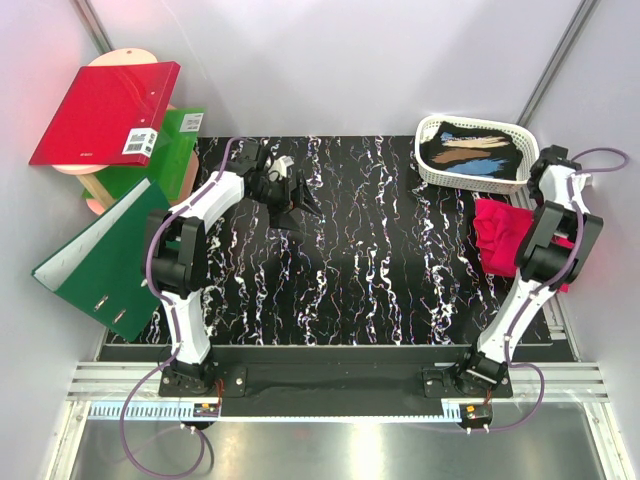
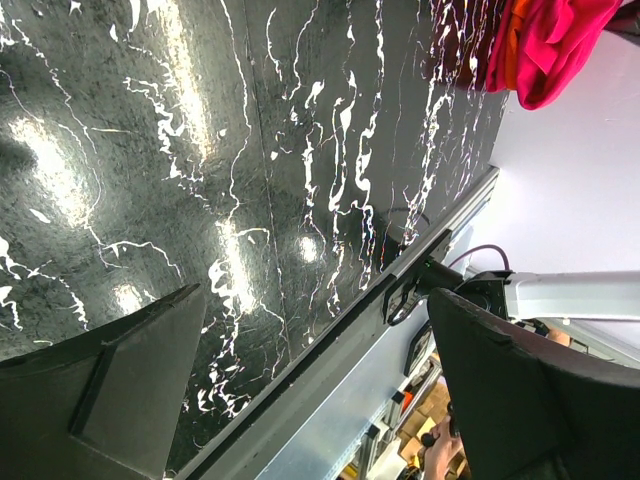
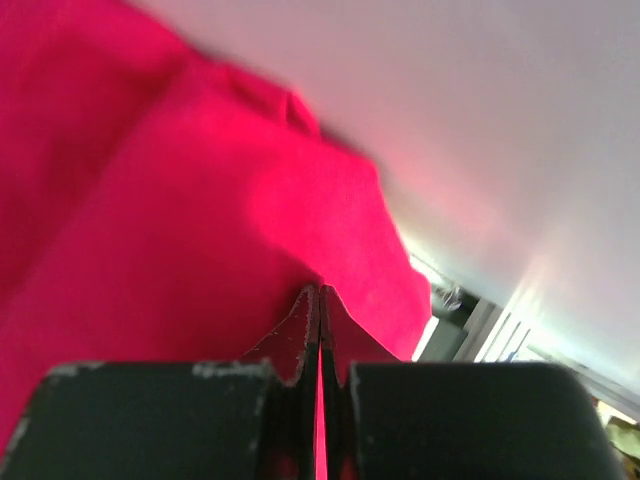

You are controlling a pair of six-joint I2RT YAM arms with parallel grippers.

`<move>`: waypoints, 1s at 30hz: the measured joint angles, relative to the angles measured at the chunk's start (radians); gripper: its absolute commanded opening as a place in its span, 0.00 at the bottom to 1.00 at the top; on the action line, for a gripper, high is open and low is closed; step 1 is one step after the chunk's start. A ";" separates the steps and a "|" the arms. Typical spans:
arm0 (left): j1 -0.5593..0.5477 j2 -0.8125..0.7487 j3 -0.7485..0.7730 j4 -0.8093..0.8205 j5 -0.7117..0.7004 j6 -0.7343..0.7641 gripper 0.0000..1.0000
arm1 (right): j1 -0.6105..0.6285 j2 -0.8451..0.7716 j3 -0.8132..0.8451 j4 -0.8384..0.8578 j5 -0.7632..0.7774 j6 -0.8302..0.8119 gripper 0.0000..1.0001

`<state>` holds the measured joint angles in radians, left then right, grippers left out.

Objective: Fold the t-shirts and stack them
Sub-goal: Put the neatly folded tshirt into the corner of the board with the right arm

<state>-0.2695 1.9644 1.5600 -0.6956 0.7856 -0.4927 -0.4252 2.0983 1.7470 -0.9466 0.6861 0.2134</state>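
The magenta-pink t-shirt (image 1: 498, 236) lies bunched at the table's right edge, partly under my right arm. In the left wrist view it (image 2: 560, 40) shows far off, with a strip of the orange t-shirt (image 2: 511, 52) tucked against it. My right gripper (image 3: 320, 291) is shut, its tips against the magenta cloth (image 3: 180, 230); I see no fold pinched between them. My left gripper (image 1: 298, 211) hovers over the back left of the black marbled table (image 1: 380, 270), far from the shirts. Its fingers (image 2: 120, 390) stand wide apart with nothing between them, and the gripper (image 2: 318, 296) is open.
A white basket (image 1: 430, 165) holding dark streaked cloth stands at the back right, just behind the shirts. A red ring binder (image 1: 105, 112) and green binders (image 1: 100, 262) lean beyond the table's left edge. A metal rail (image 1: 330, 380) runs along the near edge.
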 measured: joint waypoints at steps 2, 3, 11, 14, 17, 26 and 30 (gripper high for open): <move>0.000 0.000 0.000 -0.006 -0.001 0.000 0.99 | 0.003 0.048 0.048 -0.003 0.039 -0.005 0.00; 0.000 0.000 0.000 -0.009 -0.002 0.000 0.99 | 0.006 0.072 0.071 -0.003 0.058 -0.007 0.00; 0.001 0.000 0.000 -0.029 -0.012 0.011 0.99 | 0.061 0.239 0.282 0.003 0.136 -0.036 0.00; 0.005 0.000 0.000 -0.043 -0.020 0.016 0.99 | 0.076 0.283 0.323 0.007 0.139 -0.042 0.00; 0.010 0.000 0.000 -0.053 -0.027 0.021 0.99 | 0.081 0.314 0.331 0.007 0.140 -0.045 0.00; 0.022 0.000 0.001 -0.066 -0.034 0.022 0.99 | 0.082 0.283 0.309 0.018 0.141 -0.027 0.00; 0.022 0.000 0.003 -0.066 -0.034 0.022 0.99 | 0.089 0.142 0.300 0.063 0.135 -0.035 0.00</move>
<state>-0.2478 1.9644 1.5627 -0.7620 0.7521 -0.4709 -0.3363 2.2406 2.0472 -0.8841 0.8211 0.1780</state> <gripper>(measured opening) 0.987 0.009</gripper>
